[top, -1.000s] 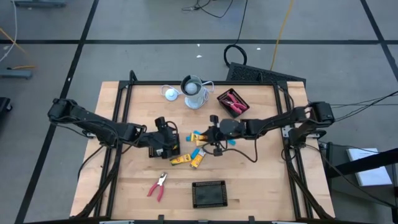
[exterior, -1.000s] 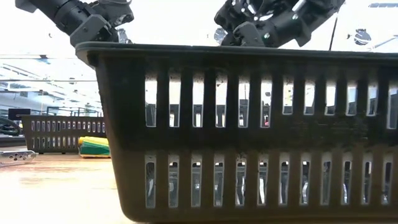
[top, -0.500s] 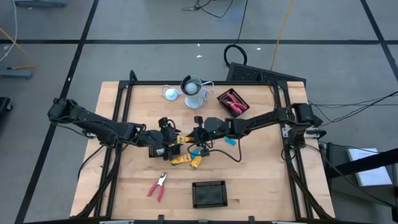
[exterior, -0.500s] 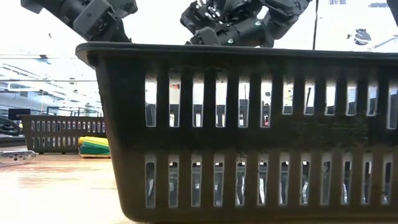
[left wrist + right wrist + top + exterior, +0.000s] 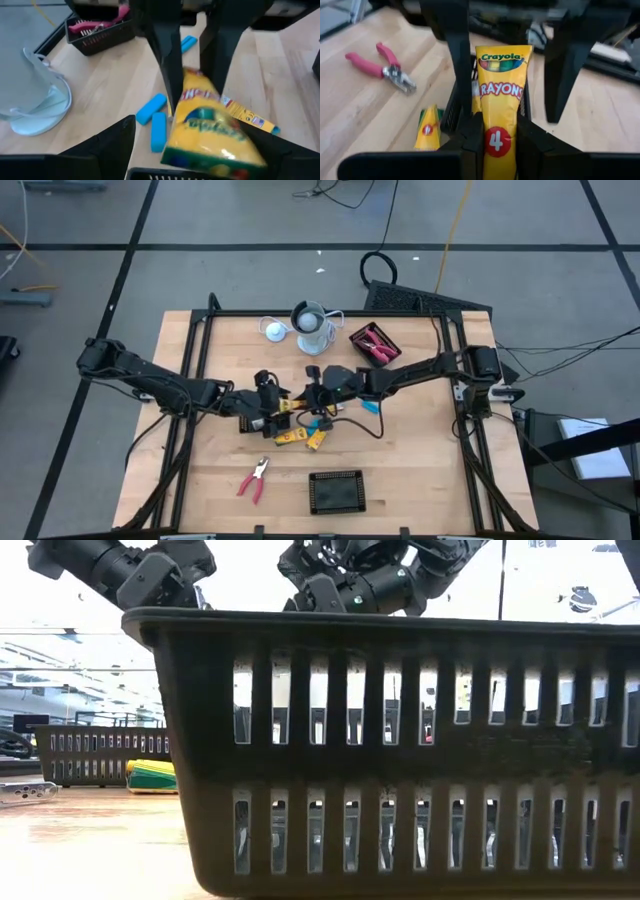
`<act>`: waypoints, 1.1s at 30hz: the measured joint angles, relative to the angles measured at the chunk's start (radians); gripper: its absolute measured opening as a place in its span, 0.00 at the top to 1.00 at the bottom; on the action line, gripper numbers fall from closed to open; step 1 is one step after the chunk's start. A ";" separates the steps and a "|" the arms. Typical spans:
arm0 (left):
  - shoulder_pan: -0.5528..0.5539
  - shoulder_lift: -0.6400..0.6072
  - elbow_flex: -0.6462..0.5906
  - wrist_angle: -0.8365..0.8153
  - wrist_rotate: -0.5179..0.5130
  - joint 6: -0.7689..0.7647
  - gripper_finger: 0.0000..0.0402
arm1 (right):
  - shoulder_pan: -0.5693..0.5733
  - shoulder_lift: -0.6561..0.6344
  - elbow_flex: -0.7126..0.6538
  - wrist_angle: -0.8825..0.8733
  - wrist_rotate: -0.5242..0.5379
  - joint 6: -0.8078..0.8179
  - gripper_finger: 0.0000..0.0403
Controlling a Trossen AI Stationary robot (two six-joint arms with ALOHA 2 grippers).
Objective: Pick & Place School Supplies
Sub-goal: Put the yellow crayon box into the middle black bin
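A yellow crayon box [image 5: 500, 85] hangs above the middle of the table with my right gripper [image 5: 497, 135] shut on it. My left gripper [image 5: 272, 408] faces it from the table's left. It is open, and its fingers [image 5: 457, 55] stand on either side of the box's far end; I cannot tell if they touch it. Two more yellow crayon boxes [image 5: 300, 438] lie on the wood just nearer. Light-blue pieces [image 5: 152, 112] lie close by. Red-handled pliers [image 5: 253, 478] lie near the front. My right gripper pinches the crayon box between its two fingers at the end printed with a red "4" [image 5: 496, 145]. The fingers come from the table's right, nearly level, and lie along the box. The box sticks out past them toward the left gripper, clear of the table.
A small black mesh tray [image 5: 336, 491] stands near the front edge and fills the low view. Another tray [image 5: 374, 345] holds red-handled tools at the far right. A pale cup [image 5: 313, 328] and a white disc [image 5: 274, 330] stand at the far edge.
My right gripper has carried the crayon box toward the table's left, and the box's far end now sits between my left gripper's open fingers. My left gripper has stayed in place and tipped a little.
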 joint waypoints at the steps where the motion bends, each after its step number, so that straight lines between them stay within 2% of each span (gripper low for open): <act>1: 0.000 0.000 0.000 0.001 0.003 0.002 0.27 | 0.000 0.001 0.000 -0.002 0.001 0.000 0.85; 12: 0.000 0.000 0.000 0.008 -0.015 0.003 0.29 | 0.000 0.000 -0.001 -0.006 0.002 0.005 0.85; 21: -0.022 0.000 0.000 0.007 -0.020 0.015 0.55 | 0.000 0.000 -0.001 -0.017 0.005 0.003 0.85; 25: -0.039 0.000 0.000 0.008 -0.056 0.014 0.65 | 0.000 0.000 -0.001 -0.014 0.005 0.001 0.85; 33: -0.074 -0.032 -0.001 0.005 -0.125 0.026 0.70 | 0.000 -0.002 0.000 -0.005 0.006 -0.003 0.85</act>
